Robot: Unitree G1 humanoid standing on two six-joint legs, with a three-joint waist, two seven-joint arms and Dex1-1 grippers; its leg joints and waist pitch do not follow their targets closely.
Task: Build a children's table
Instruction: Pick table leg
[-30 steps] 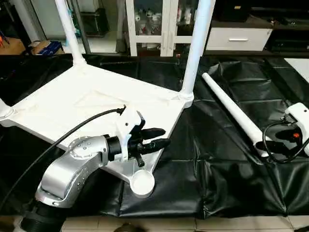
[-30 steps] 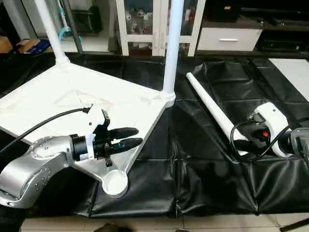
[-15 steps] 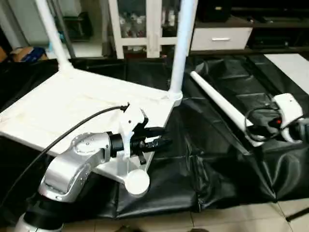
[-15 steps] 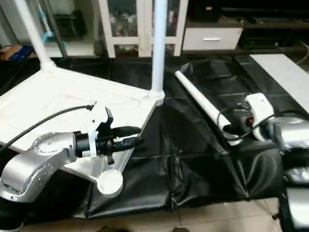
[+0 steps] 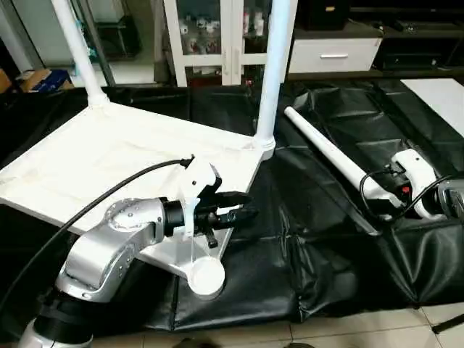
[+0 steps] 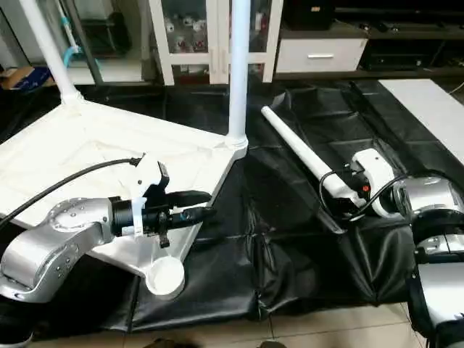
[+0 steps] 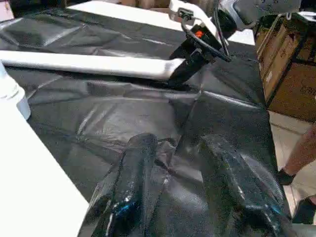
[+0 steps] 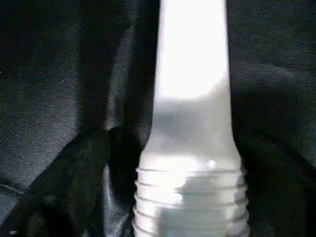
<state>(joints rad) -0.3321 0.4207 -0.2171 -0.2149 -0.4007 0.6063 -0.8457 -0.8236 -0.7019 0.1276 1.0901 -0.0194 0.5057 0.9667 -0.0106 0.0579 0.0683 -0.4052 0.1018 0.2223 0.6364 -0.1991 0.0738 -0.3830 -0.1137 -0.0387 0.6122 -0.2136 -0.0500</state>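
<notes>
Item: children's table, part-built. Table top (image 5: pixel 109 156) lies underside up on black sheeting (image 5: pixel 304 239); two legs stand screwed into far corner sockets – one at the far left (image 5: pixel 72 43), one at the far right corner (image 5: pixel 274 65). Near corner socket (image 5: pixel 205 276) is unfilled.

Loose leg (image 5: pixel 330 156): lies flat on the sheeting, well right of the top, long axis running from far-left to near-right. Its threaded end (image 8: pixel 190 202) points toward the right gripper (image 6: pixel 348 190), which sits at that near end; its fingers are apart around the leg, not yet clamped on it.

Left gripper (image 5: pixel 239 209): hovers over the top's near edge, just above the unfilled socket, fingers (image 7: pixel 131 182) partly apart with nothing between them, pointing right toward the loose leg.

Judgement: the right arm is far nearer the loose leg – the pickup falls to it, and the leg must travel left, threaded end first, to the unfilled socket
</notes>
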